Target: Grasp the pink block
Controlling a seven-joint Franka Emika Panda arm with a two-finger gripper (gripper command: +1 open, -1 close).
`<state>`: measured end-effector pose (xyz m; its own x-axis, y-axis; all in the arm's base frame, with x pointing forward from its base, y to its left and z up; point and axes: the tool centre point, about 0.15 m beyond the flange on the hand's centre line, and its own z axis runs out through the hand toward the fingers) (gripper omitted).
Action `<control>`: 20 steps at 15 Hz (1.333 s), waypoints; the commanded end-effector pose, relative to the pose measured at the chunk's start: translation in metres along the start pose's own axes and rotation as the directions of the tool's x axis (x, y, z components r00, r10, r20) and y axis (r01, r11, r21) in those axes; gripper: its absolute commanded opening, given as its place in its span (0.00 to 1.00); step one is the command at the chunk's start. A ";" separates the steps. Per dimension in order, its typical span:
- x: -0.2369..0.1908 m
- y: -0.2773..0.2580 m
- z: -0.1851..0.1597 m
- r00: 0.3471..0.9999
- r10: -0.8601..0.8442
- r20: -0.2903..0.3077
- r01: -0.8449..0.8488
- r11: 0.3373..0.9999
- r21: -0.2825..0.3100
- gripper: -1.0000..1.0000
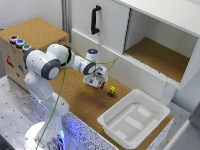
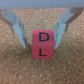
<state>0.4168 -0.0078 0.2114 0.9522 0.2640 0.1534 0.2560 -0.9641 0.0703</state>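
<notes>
Tool [image 2: 41, 31] released, its fingers either side of the pink block [image 2: 44, 44]: likely light, rigid; pinch its flat opposite sides.

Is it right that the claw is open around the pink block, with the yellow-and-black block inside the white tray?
Not quite. In the exterior view the yellow-and-black block sits on the cork table, outside the white tray. The rest holds: the wrist view shows the claw open, a finger on each side of the pink block.
</notes>
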 end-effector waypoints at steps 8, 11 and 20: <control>0.006 0.015 -0.024 1.000 0.019 0.013 -0.019 0.999 -0.051 0.00; 0.008 0.005 -0.065 1.000 -0.009 -0.030 0.007 0.997 -0.073 0.00; 0.007 -0.024 -0.196 0.979 -0.058 -0.194 0.030 0.989 -0.144 0.00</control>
<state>0.4205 0.0030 0.3384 0.9053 0.3037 0.2968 0.2727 -0.9516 0.1420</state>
